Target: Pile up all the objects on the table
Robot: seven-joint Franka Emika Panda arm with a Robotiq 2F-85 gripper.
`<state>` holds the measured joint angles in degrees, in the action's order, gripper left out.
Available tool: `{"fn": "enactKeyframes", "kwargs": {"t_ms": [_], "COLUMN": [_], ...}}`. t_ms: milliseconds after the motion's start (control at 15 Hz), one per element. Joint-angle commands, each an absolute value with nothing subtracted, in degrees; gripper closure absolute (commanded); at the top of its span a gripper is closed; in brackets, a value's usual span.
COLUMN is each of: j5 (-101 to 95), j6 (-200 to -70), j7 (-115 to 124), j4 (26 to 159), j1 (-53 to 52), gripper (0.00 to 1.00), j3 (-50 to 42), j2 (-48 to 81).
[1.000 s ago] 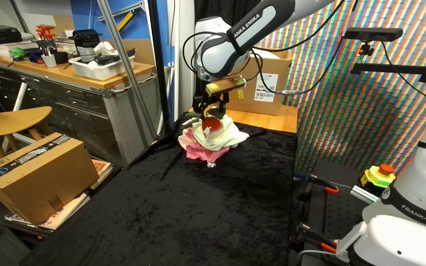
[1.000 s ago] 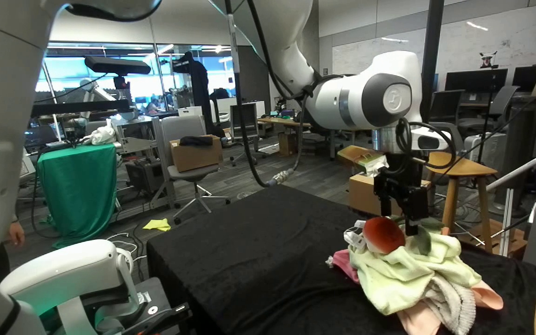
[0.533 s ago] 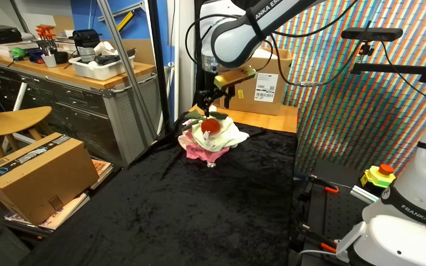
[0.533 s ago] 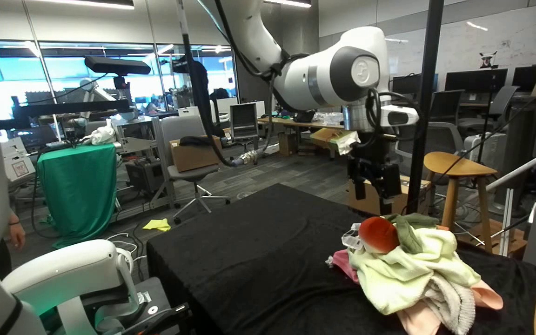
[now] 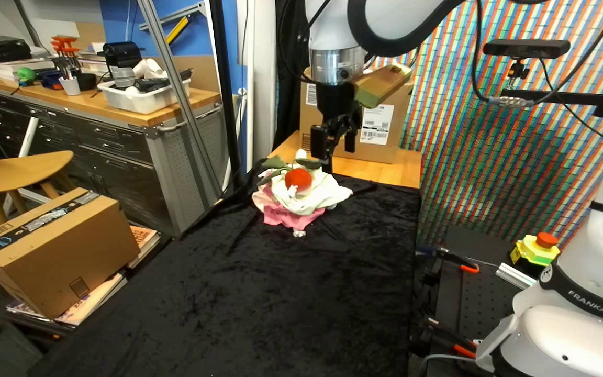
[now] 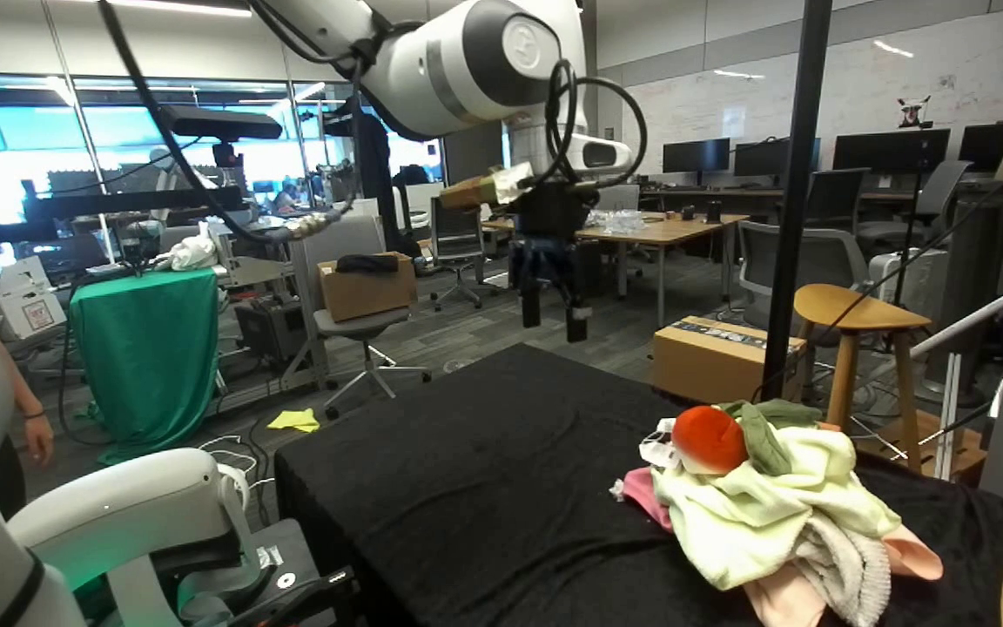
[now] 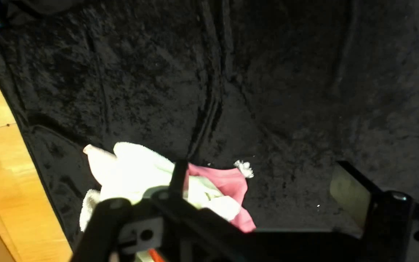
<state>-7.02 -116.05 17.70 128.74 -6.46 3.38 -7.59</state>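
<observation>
On the black fabric table (image 5: 291,293) all the visible cloths lie in one heap. Pink cloth (image 5: 283,217) is at the bottom, with a white tuft at its tip. A pale cream cloth (image 6: 728,531) covers much of it, and a fluffy greyish-white cloth (image 6: 850,566) pokes out below. On top rest a round red-and-white item (image 6: 709,440) with a white tag and dark green cloth (image 6: 763,440). My gripper (image 6: 554,318) hangs well above the table, apart from the heap, jaws wide with nothing between them. The wrist view shows pink cloth (image 7: 231,183) below the spread fingers.
A wooden surface (image 5: 369,168) bearing a big cardboard box (image 5: 380,139) adjoins the table beyond the heap. A black upright pole (image 6: 790,235) stands close behind the heap. Another cardboard box (image 5: 55,246) sits beside the table on a lower level.
My gripper has risen from the top of the heap and swung away from it, back toward the robot's base. The green cloth it was at stays on the pile, which otherwise looks unchanged.
</observation>
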Motion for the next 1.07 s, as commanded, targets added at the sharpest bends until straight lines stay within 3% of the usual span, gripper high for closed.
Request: {"fn": "enactKeyframes", "kwargs": {"t_ms": [0,733,1000], "j5": [-3.7,-1.3,-1.5], "j6": [-113.4,-114.3,-112.2], "j7": [12.8,6.0,7.8], "j4": [135.6,150.2,147.5], "j1": [-6.9,-7.1,-6.5], "gripper": [0.00,0.00,0.00], "j3": [5.3,5.5,6.6], "j2": [-18.3,-38.2,-34.4]}}
